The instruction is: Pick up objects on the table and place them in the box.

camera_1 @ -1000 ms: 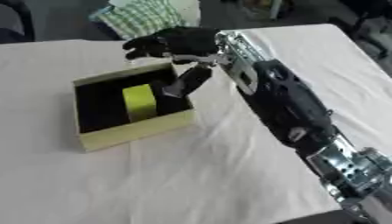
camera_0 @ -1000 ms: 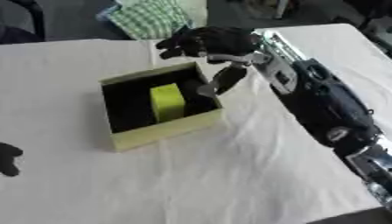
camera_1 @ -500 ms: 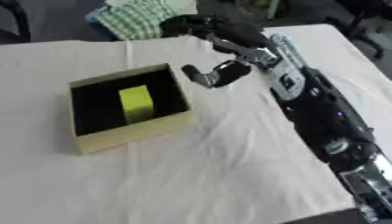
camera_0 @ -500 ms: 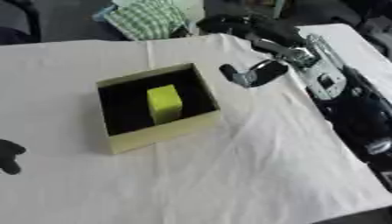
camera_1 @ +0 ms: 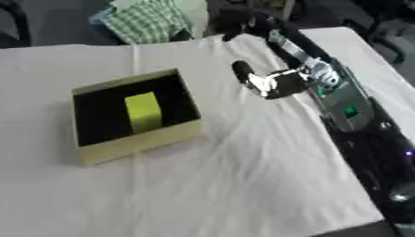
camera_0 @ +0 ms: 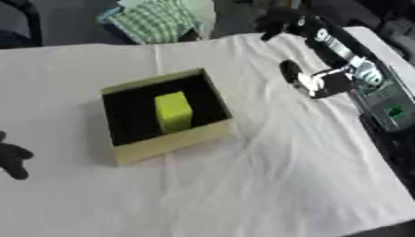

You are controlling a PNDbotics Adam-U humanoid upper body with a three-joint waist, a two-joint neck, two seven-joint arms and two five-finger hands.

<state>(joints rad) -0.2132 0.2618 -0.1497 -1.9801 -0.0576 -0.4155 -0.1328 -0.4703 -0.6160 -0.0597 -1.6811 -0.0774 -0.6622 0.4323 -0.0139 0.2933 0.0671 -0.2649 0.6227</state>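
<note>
One block boxed, nothing else loose on the cloth that you can see.

Your yellow-green block stands inside the box, which sits left of centre on the white table. Your right hand hovers above the cloth to the box's right, well apart from it and holding nothing; whether its fingers are spread or curled cannot be told. Your left hand rests at the left edge, its fingers equally unclear.

- We see our right hand has left the box, lifted away past its far right corner.
- Its fingers hold nothing now.
</note>
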